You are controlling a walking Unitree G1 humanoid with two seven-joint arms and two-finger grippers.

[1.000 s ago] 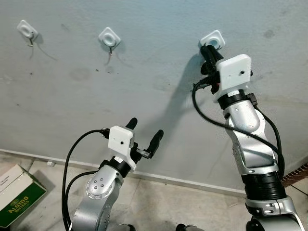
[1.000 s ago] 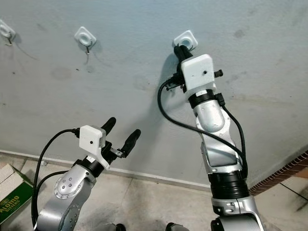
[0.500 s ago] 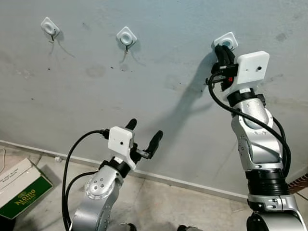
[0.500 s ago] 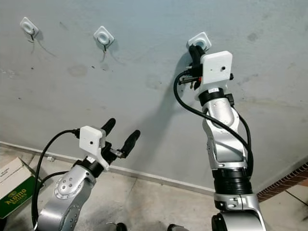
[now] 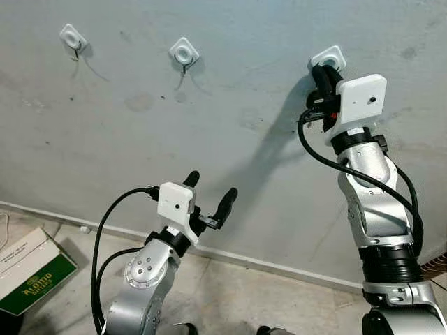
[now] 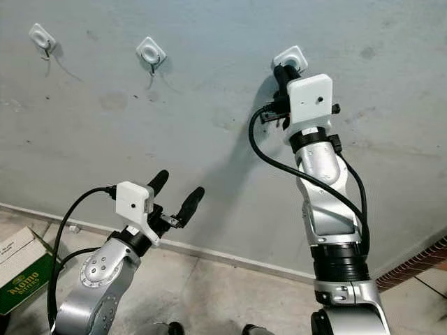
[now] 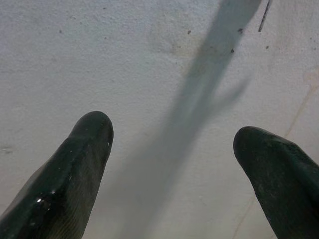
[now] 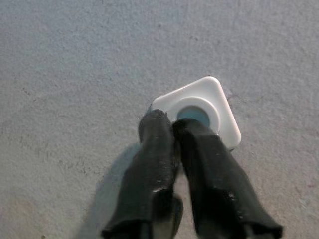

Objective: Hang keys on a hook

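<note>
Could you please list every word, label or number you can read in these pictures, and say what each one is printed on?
"ALOMO": yellow letters on the green side of the cardboard box on the floor at the robot's left.
A second, smaller word sits under it on the same box: too small to read for certain.
Faint print on the box's white top flap: too small to read.
The wall hooks and the wrist camera housings carry no readable text.

You are looking at a plain indoor room, likely a home: a rough grey plaster wall (image 5: 140,125) with stick-on white hooks (image 5: 184,51), a pale skirting (image 5: 279,265) (scuffed), a stone-look tiled floor (image 5: 230,300). A green cardboard box (image 5: 31,279) sits on that floor.
</note>
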